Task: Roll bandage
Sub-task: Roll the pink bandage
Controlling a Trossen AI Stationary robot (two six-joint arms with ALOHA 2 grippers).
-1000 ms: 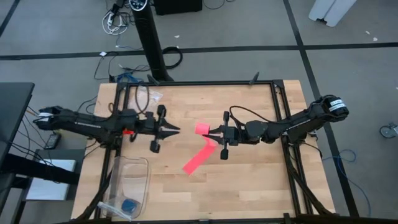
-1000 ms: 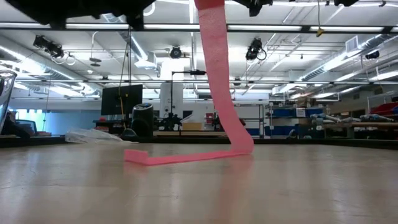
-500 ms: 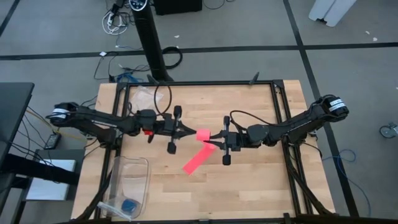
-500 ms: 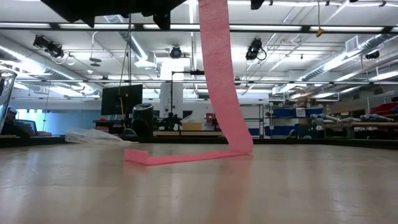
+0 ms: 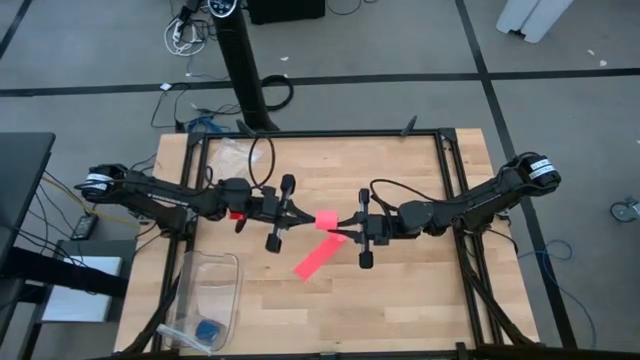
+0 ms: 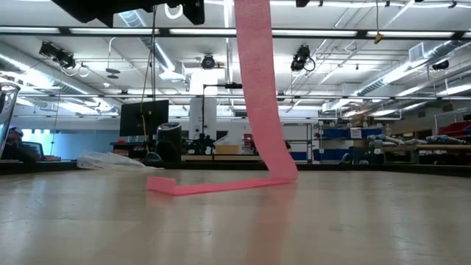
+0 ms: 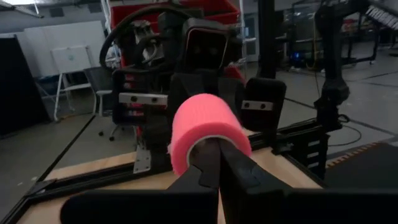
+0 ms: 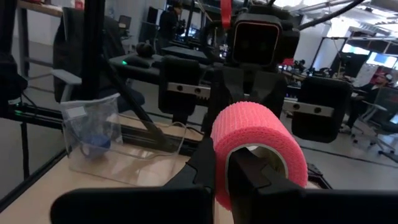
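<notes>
Bandage (image 5: 327, 220), a bright pink-red strip of stretchy fabric, is held in the air above the middle of the pale wooden table (image 5: 400, 310), wound at its upper end into a small compact roll. From the roll I see a flat tail drop to the boards and run off toward 7 o'clock; in the low view the band (image 6: 257, 96) hangs almost upright, bends where it meets the table and lies flat to a folded end.

My left gripper (image 5: 306, 216) reaches the roll from 9 o'clock, my right gripper (image 5: 338, 222) from 3 o'clock, so the two face each other tip to tip. In the left wrist view the dark fingers (image 7: 211, 163) lie pressed together with their tips inside the roll's open core (image 7: 205, 134). In the right wrist view the fingers (image 8: 245, 171) likewise sit together, clamped on the roll's wall (image 8: 258, 140).

A clear plastic tub (image 5: 208, 290) rests near the table's 8 o'clock corner, well apart from the bandage, with a small blue object (image 5: 208, 330) inside it.
</notes>
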